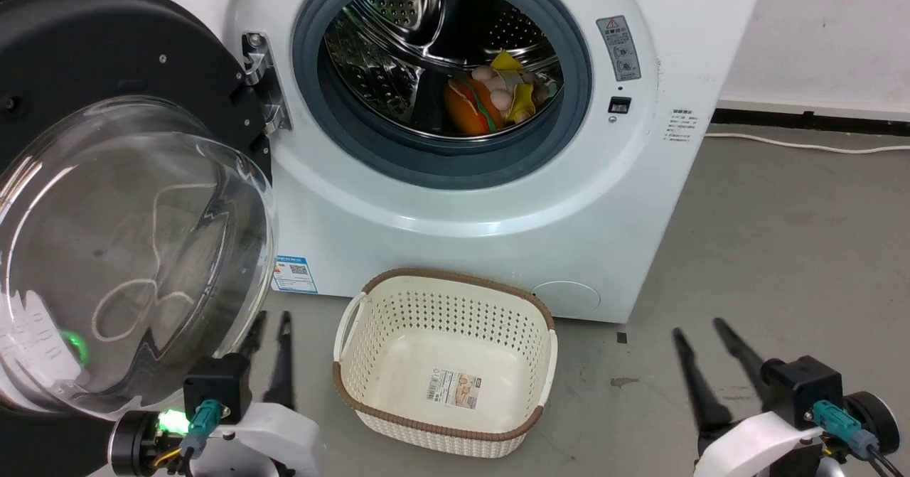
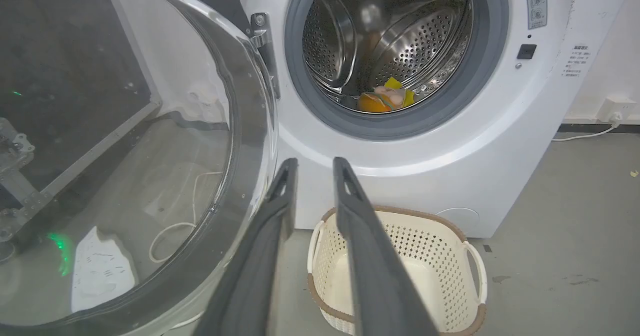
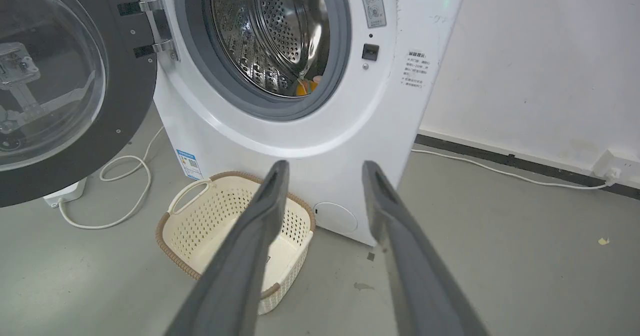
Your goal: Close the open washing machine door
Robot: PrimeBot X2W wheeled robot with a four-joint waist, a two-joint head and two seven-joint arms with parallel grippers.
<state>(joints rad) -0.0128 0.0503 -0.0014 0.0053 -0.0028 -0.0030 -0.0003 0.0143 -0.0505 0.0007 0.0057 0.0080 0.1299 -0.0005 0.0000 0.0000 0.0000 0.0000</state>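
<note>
Hanging wide open left of the washing machine (image 1: pixel 462 221), the washing machine door (image 1: pixel 135 235) is flanked low down by the left hand (image 1: pixel 272 317), fingers parted, empty; the right hand (image 1: pixel 697 326) is likewise spread. A push on slick glass could be lost, or the laundry basket (image 1: pixel 455 281) clipped.

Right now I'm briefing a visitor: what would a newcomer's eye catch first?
The washing machine door dominates the left, swung wide open, glass bowl bulging toward the head camera. Beside it the washing machine gapes, orange and yellow items lying in its steel drum; a cream basket sits on the floor before it.
</note>
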